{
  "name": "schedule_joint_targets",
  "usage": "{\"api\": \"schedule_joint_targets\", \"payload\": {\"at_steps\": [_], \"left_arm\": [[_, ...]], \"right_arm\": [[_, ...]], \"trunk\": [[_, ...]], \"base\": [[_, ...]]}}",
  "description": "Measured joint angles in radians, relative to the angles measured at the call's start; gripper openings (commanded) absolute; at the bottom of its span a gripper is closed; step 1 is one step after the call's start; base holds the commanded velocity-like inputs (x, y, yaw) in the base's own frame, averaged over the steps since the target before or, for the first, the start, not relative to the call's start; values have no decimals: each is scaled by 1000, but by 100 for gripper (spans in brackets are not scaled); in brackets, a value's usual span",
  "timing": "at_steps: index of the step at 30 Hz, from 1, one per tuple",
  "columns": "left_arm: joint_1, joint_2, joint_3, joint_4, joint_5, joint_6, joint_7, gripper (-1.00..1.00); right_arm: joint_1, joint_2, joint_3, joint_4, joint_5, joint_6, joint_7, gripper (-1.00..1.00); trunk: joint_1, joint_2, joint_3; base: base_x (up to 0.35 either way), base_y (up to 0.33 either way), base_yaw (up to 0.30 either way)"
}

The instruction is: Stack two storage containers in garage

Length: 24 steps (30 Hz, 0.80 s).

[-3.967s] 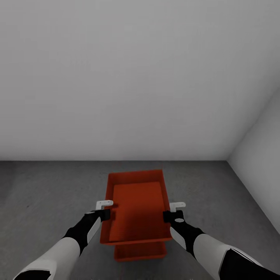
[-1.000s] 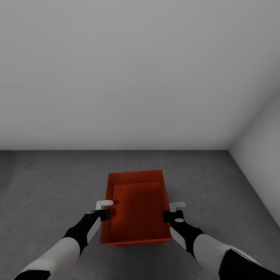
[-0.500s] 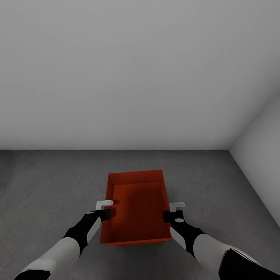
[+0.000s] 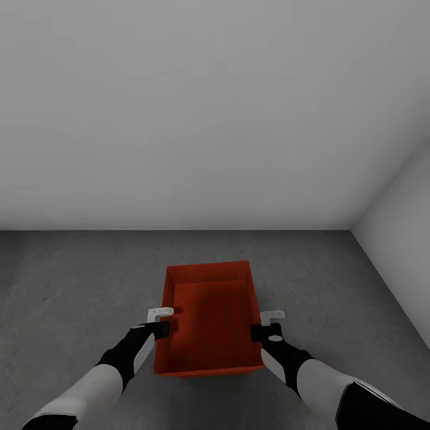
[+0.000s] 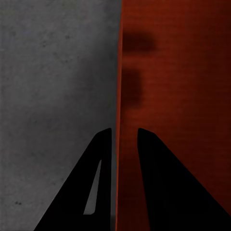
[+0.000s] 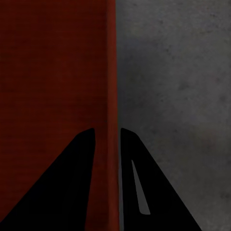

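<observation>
Storage container (image 4: 209, 316) stacked on another on grey garage floor (image 4: 77, 280) near wall corner, both jaws straddling its side walls.

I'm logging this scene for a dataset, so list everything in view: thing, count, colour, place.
storage container: one, orange-red, open-topped, centre of the head view between the two grippers; a second sits beneath it.
floor: one, dark grey speckled concrete, under and around the container.
walls: two, plain grey-white, one ahead, one at the right, meeting in a corner.
left gripper: one, black fingers, straddling the container's left wall.
right gripper: one, black fingers, straddling the container's right wall.
arms: two, black and white, reaching in from the lower edge of the head view.
</observation>
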Motion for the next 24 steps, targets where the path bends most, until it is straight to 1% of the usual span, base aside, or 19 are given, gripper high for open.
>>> {"api": "schedule_joint_targets", "payload": {"at_steps": [24], "left_arm": [[0, 0, 0, 0, 0, 0, 0, -100]], "right_arm": [[0, 0, 0, 0, 0, 0, 0, -100]], "trunk": [[0, 0, 0]], "base": [[0, 0, 0]]}}
